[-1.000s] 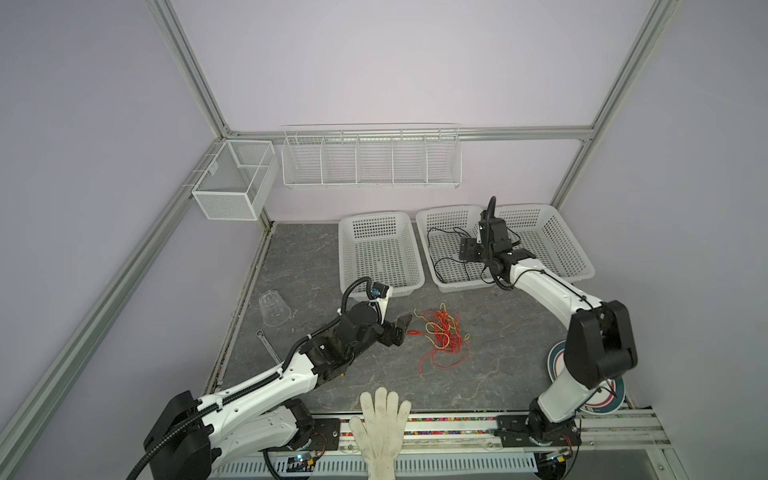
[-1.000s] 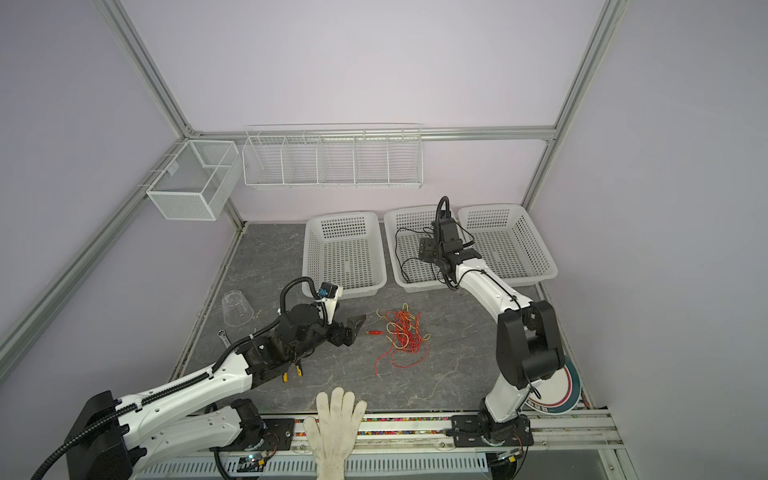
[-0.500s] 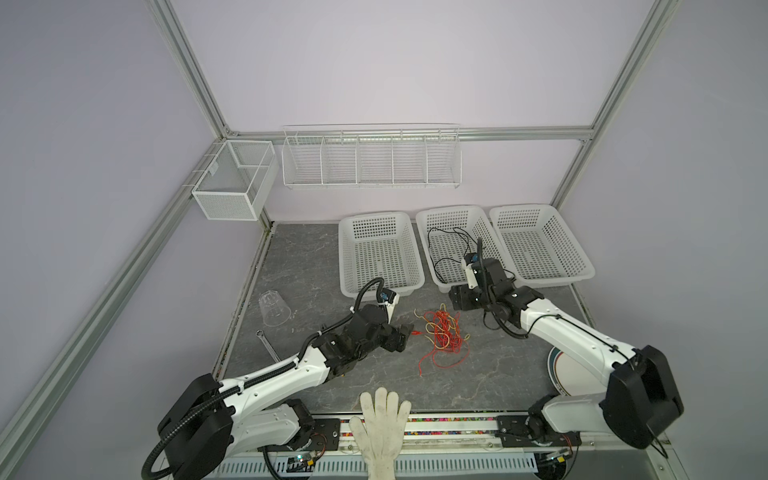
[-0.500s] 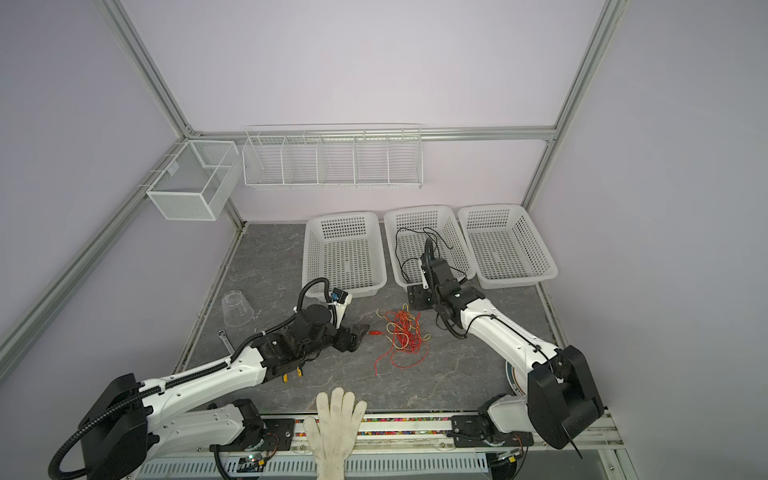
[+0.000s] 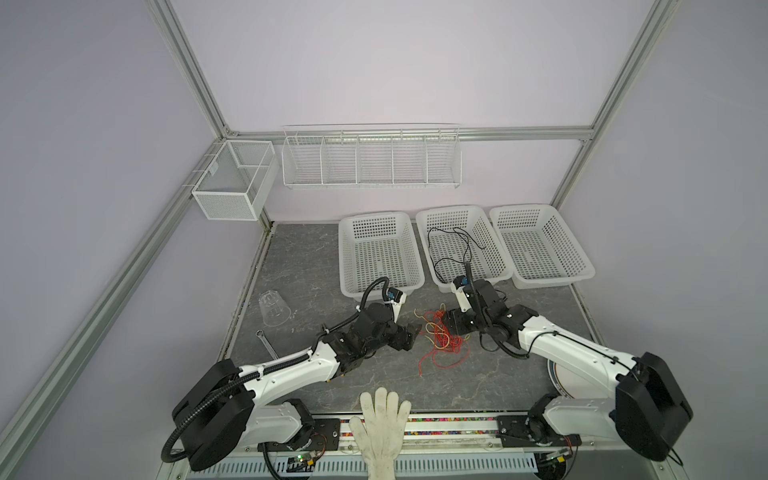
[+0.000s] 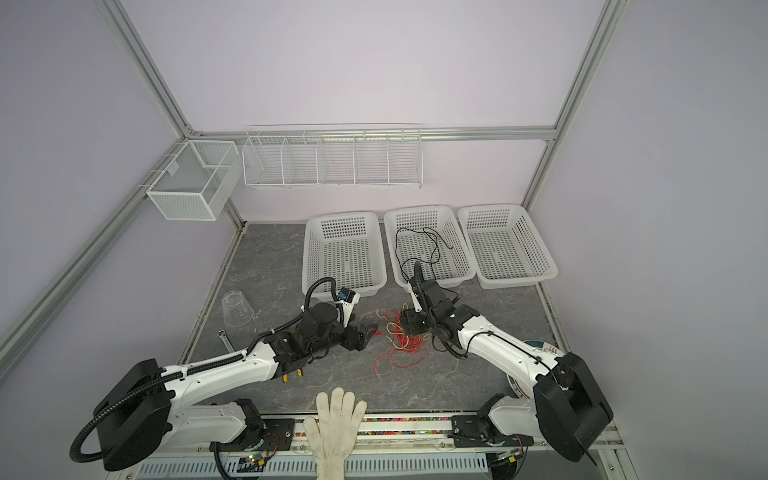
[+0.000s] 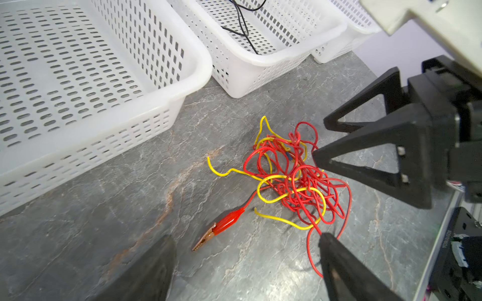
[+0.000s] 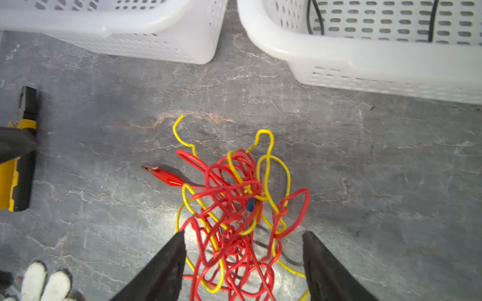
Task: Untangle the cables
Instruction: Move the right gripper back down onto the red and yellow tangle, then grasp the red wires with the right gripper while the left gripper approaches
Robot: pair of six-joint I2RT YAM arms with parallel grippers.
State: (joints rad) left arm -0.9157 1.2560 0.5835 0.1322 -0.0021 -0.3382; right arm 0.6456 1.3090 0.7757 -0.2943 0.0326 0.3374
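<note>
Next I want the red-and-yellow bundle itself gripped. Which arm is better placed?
Right. The right gripper's open jaws straddle the red and yellow cables in its wrist view; the left gripper is nearest the red clip at the bundle's edge.

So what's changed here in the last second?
The right gripper swung from over the white baskets down to the red and yellow tangle, open jaws astride it. The left gripper edged closer. Nothing grabbed. The tangle and the black cable in the middle basket stayed put.
</note>
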